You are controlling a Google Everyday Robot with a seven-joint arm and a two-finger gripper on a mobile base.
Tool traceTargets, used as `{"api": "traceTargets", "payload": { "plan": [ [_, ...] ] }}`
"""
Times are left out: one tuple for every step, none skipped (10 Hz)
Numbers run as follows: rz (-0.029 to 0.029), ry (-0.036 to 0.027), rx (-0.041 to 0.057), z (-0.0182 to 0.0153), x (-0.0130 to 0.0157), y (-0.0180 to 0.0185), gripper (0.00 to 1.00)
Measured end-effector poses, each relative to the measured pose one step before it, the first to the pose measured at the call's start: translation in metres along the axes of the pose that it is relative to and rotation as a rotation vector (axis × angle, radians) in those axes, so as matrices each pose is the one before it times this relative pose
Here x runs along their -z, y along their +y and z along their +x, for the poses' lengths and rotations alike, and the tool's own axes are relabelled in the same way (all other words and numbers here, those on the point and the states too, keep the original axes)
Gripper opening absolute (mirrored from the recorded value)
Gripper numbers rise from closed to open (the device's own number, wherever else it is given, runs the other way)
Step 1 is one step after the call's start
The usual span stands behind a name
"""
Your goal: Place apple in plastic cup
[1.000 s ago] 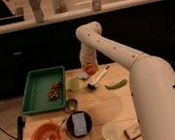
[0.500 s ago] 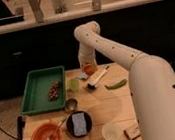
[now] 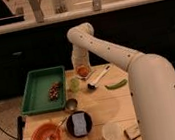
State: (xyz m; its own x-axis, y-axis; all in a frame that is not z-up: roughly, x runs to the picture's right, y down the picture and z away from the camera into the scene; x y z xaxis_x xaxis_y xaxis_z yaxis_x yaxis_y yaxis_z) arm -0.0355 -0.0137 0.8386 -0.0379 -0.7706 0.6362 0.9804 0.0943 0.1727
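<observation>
Near the middle of the frame, toward the far edge of the table (image 3: 101, 106), the end effector (image 3: 82, 68) points downward, its fingers closed on the apple (image 3: 83, 72). Just below and left of the apple the plastic cup (image 3: 74, 85) stands upright, beside the green tray (image 3: 36, 91). A green vegetable (image 3: 115, 85) lies to the right, well apart from the plastic cup.

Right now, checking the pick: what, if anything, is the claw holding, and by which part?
The claw is shut on the apple, from above; exact contact can't be told.
</observation>
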Motion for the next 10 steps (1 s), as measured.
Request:
{"api": "traceTargets", "payload": {
  "plan": [
    [0.0005, -0.00228, 0.01639, -0.00294, -0.00157, -0.00765, 0.03],
    [0.00102, -0.00958, 0.0356, -0.00533, -0.00532, -0.01831, 0.03],
    [-0.00131, -0.00136, 0.01116, -0.00101, -0.00048, -0.00469, 0.03],
    [-0.00236, -0.0036, 0.00803, -0.00177, -0.0019, -0.00313, 0.03],
    [-0.00477, -0.00459, 0.01677, -0.00259, -0.00287, -0.00898, 0.03],
    [-0.00237, -0.00221, 0.0099, -0.00134, -0.00146, -0.00637, 0.03],
    [-0.00407, -0.0032, 0.00587, -0.00137, -0.00198, -0.00322, 0.03],
    [-0.00165, -0.00166, 0.00357, -0.00047, -0.00114, -0.00155, 0.03],
    [-0.0011, -0.00304, 0.00224, 0.0, -0.00209, -0.00143, 0.03],
    [-0.00037, -0.00334, 0.00254, 0.00035, -0.00173, -0.002, 0.03]
  ]
}}
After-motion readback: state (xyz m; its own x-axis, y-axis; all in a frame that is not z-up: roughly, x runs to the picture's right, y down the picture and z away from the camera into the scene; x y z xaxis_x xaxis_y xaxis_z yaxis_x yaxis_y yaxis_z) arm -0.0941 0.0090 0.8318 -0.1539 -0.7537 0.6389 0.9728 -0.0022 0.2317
